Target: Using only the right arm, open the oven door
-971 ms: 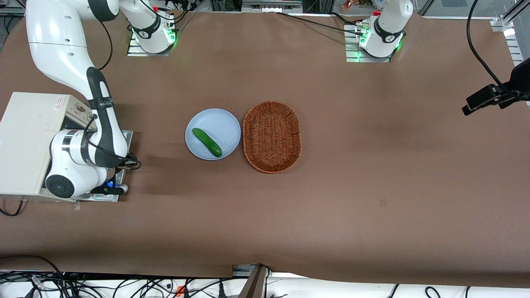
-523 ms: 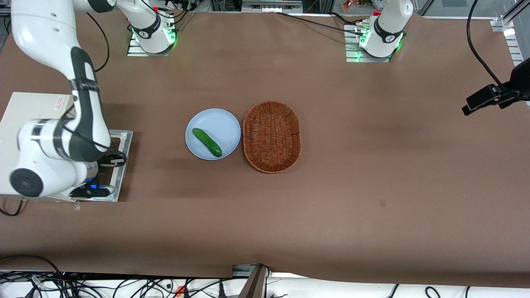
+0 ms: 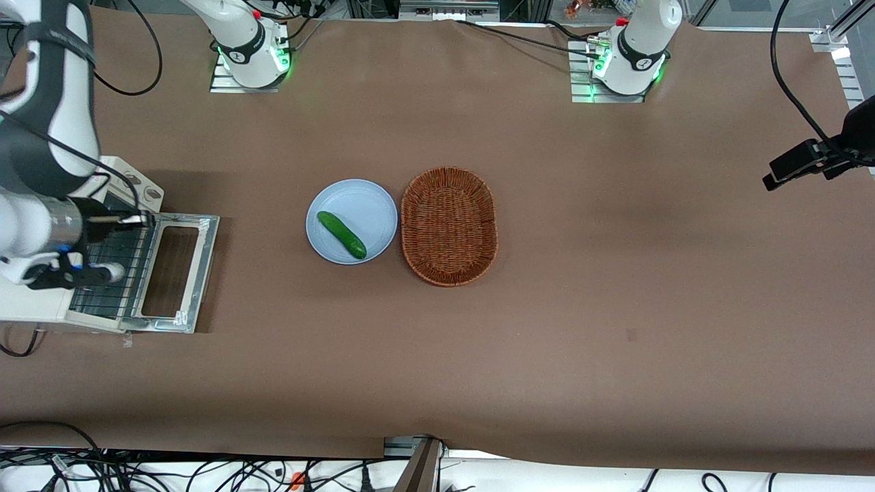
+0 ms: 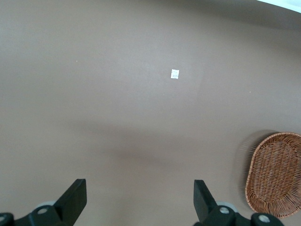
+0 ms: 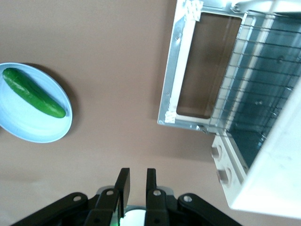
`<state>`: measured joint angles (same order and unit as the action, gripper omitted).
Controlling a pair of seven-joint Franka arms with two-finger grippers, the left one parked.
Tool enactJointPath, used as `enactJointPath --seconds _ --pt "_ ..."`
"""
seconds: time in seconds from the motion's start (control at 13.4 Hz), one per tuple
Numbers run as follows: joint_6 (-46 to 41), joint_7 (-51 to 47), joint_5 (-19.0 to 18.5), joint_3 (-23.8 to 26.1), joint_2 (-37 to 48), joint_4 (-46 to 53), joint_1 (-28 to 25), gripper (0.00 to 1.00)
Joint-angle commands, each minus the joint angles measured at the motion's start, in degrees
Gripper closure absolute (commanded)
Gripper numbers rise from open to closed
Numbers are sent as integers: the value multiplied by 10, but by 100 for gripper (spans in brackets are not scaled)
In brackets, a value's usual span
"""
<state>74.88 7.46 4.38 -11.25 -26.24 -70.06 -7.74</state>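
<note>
The oven door [image 3: 172, 272] lies flat open on the table in front of the cream-white oven [image 3: 33, 305], with its handle edge toward the plate. The wire rack [image 3: 113, 272] shows inside. The right arm [image 3: 41, 137] is raised above the oven. Its gripper [image 3: 109, 273] hangs over the oven mouth, clear of the door, fingers close together with a narrow gap and nothing between them. In the right wrist view the gripper [image 5: 136, 176] is high above the table, beside the open door [image 5: 203, 70] and the oven [image 5: 270, 179].
A pale blue plate [image 3: 369, 205] with a green cucumber [image 3: 341, 234] sits mid-table, with a wicker basket [image 3: 448, 225] beside it. The plate [image 5: 28, 125] and cucumber [image 5: 33, 92] also show in the right wrist view. Two knobs [image 3: 137, 188] sit on the oven front.
The right arm has lifted away from the door. The door, covered before, now shows lying flat open.
</note>
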Motion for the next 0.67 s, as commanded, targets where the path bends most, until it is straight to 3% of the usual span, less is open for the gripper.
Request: enactJointPath --seconds 0.0,0.15,0.22,0.3,0.6 --pt "-32 10 1 -12 54 -18 -1 57" --pt "-47 11 1 -14 86 -20 -1 39" --pt "-55 12 -2 -18 96 -20 -1 17" --pt "-63 20 -4 -19 105 -19 -1 0" --pt "-77 30 -4 -29 132 -19 -1 0"
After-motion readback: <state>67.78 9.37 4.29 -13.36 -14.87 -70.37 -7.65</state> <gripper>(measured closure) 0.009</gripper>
